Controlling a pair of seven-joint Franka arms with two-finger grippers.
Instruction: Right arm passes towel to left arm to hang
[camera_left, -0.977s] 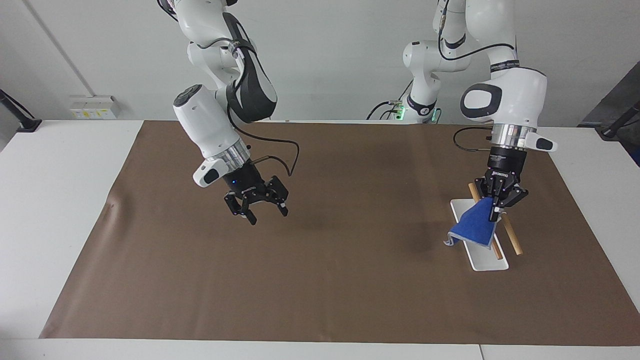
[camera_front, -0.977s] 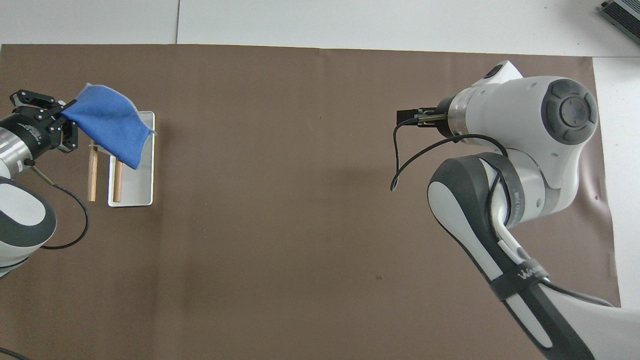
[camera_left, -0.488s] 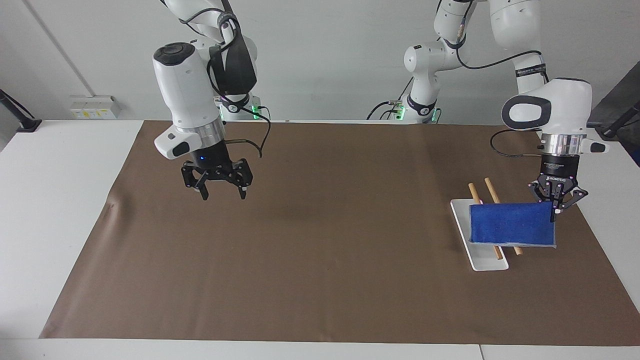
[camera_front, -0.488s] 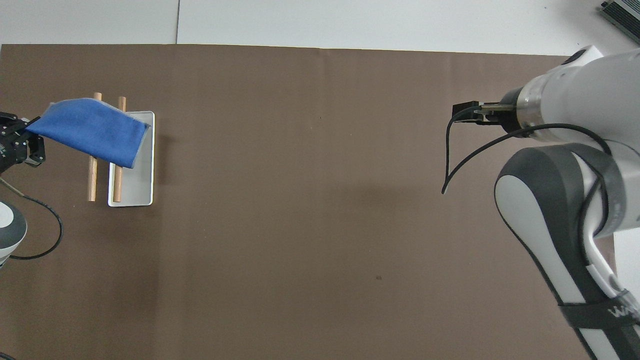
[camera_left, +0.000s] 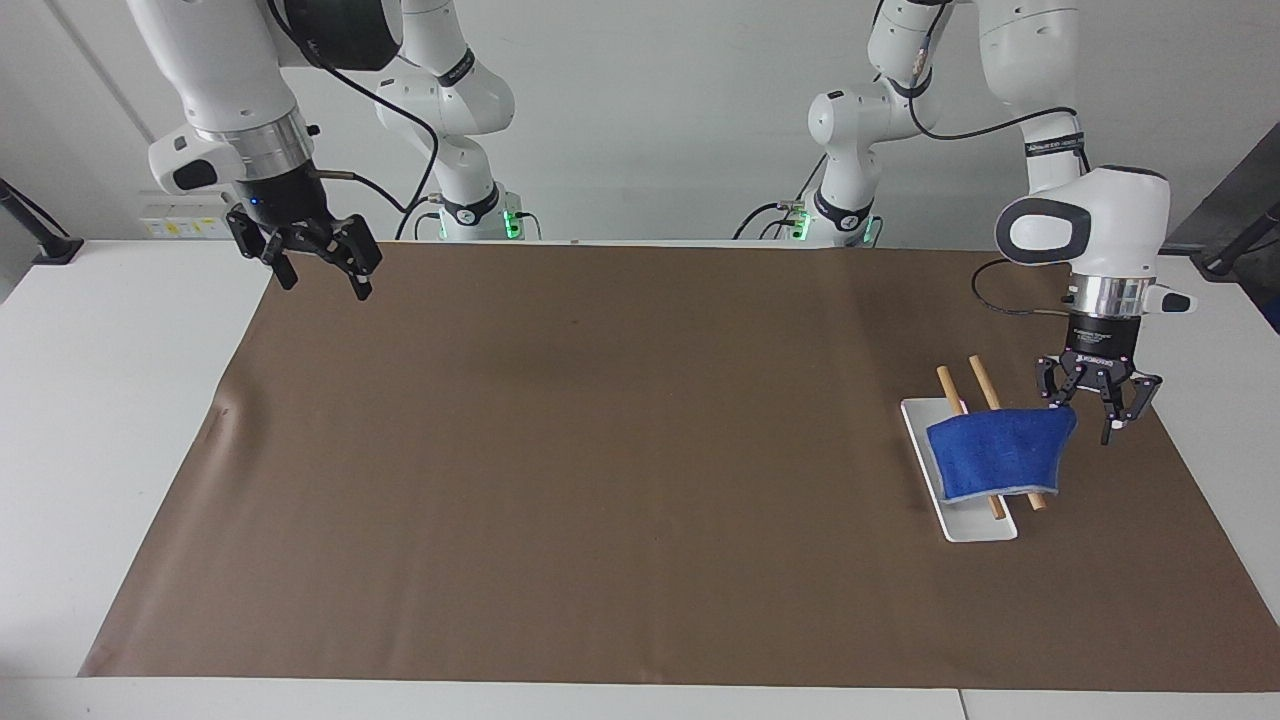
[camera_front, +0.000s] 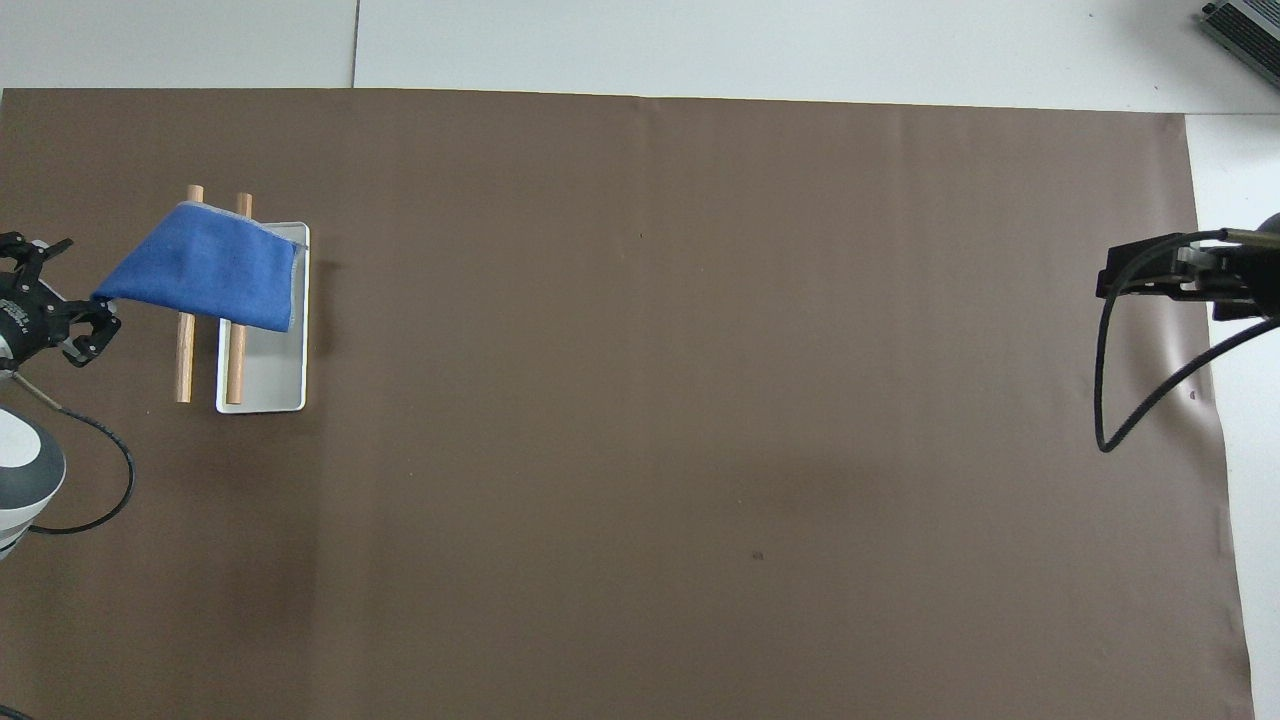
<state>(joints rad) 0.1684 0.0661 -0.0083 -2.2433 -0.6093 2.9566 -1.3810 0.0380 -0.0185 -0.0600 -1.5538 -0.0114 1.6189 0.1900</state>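
The blue towel (camera_left: 1000, 450) (camera_front: 205, 265) lies draped over two wooden rods (camera_left: 985, 383) (camera_front: 185, 360) of a small rack with a white base (camera_left: 975, 525) (camera_front: 270, 380), toward the left arm's end of the table. One corner of the towel is still lifted up to my left gripper (camera_left: 1082, 420) (camera_front: 80, 290), which hangs open just beside the rack with that corner at its fingertips. My right gripper (camera_left: 315, 265) is open and holds nothing. It is raised high over the mat's corner at the right arm's end.
A brown mat (camera_left: 600, 450) covers most of the white table (camera_left: 100, 400). A black cable (camera_front: 1130, 380) of the right arm hangs over the mat's edge in the overhead view.
My left gripper has opened and the towel has sagged onto the rods. The right arm has risen and swung away toward its own end of the table.
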